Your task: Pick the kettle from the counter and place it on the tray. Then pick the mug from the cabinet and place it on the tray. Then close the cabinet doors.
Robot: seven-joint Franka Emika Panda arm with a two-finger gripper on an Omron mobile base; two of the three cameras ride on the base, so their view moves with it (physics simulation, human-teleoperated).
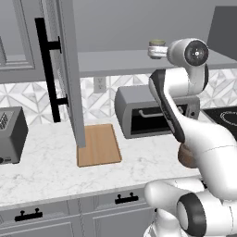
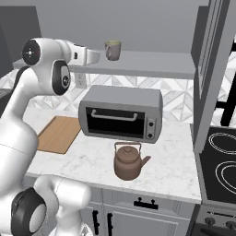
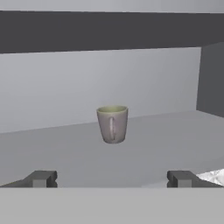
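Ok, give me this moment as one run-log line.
gripper: open, facing mug | mug: upright on cabinet shelf | kettle: on counter | tray: bare | cabinet doors: open

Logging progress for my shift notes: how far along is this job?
Nothing is done yet: the kettle sits on the counter, the tray bare. The open tool faces the mug on the cabinet shelf, apart from it. Both placements and closing the doors remain.

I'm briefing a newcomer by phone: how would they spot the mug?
Find the open grey wall cabinet above the toaster oven. On its shelf stands the mug, alone. It is small, beige-grey with a greenish rim, unlike the brown kettle on the counter below.
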